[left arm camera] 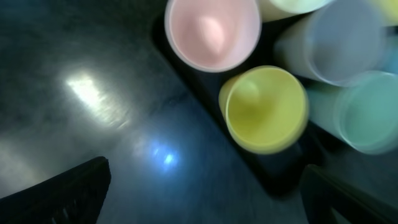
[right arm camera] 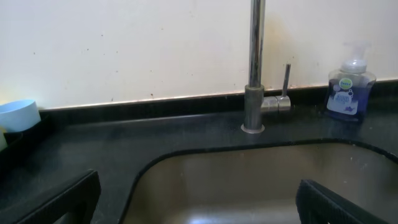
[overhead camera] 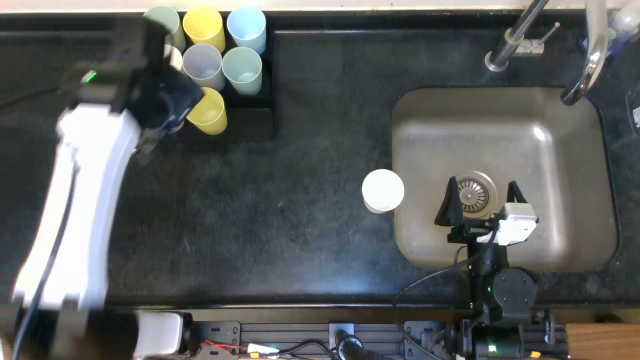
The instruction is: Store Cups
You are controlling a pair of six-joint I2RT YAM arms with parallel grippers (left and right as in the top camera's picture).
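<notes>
We find the left arm (overhead camera: 80, 200) standing along the left side of the dark worktop (overhead camera: 300, 230). Its left gripper (overhead camera: 180, 95) hangs over the near-left corner of the black cup tray (overhead camera: 262, 120), fingers spread wide and holding nothing. In the top view we count seven cups at the tray: a pale green cup (overhead camera: 162, 20), a rear yellow cup (overhead camera: 203, 27), a blue cup (overhead camera: 246, 27), a partly hidden white cup, a lavender cup (overhead camera: 203, 63), a teal cup (overhead camera: 241, 69) and a front yellow cup (overhead camera: 210, 112). One white cup (overhead camera: 382, 190) stands apart on the worktop, just beside the left rim of the sink (overhead camera: 560, 130). The left wrist view adds an eighth tray cup, a pink cup (left arm camera: 211, 31), which sits under the arm in the top view. It stands just beside the front yellow cup, and both are upright and open-mouthed. The right arm (overhead camera: 495, 290) stands at the lower right, with the right gripper (overhead camera: 481, 203) over the sink basin near the drain (overhead camera: 476, 192). Its fingers are also wide apart and empty. The right wrist view shows the faucet (right arm camera: 255, 62) rising against the wall and one soap bottle (right arm camera: 350, 90) to its side.
</notes>
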